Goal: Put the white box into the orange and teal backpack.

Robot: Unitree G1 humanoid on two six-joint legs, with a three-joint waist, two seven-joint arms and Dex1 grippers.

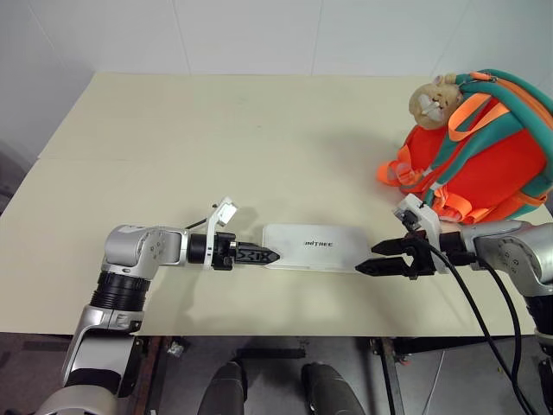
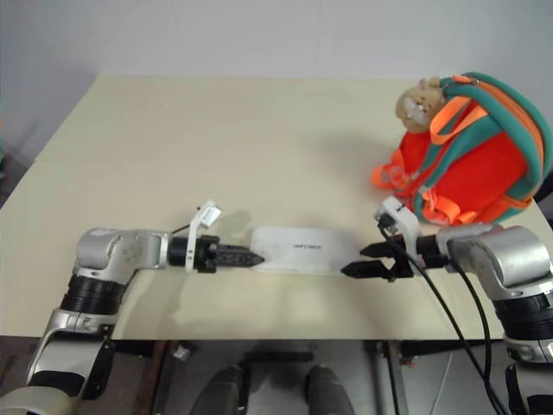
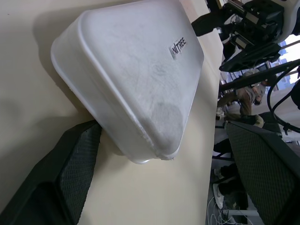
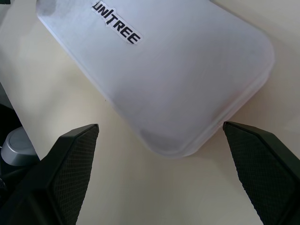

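1. Jaws of the left gripper (image 1: 270, 256) stand wide at one end of the white box (image 1: 315, 247); one finger (image 3: 77, 171) looks to touch it.
2. Right gripper (image 1: 365, 259) gapes at the other end, holding nothing.
3. Orange and teal backpack (image 1: 484, 164) stands behind the box, beyond the right gripper.

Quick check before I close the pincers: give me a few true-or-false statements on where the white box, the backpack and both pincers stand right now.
1. The flat white rounded-corner box lies on the beige table. True.
2. The white box is already inside the bright-orange backpack with teal straps. False: it lies on the table, apart from the backpack.
3. The left pincer and right pincer stand at opposite short ends of the box. True.
4. The right pincer is shut on the box. False: its fingers stand open on either side of the box's end.
5. The tan plush toy lies on the table beside the box. False: it sits at the top of the backpack.
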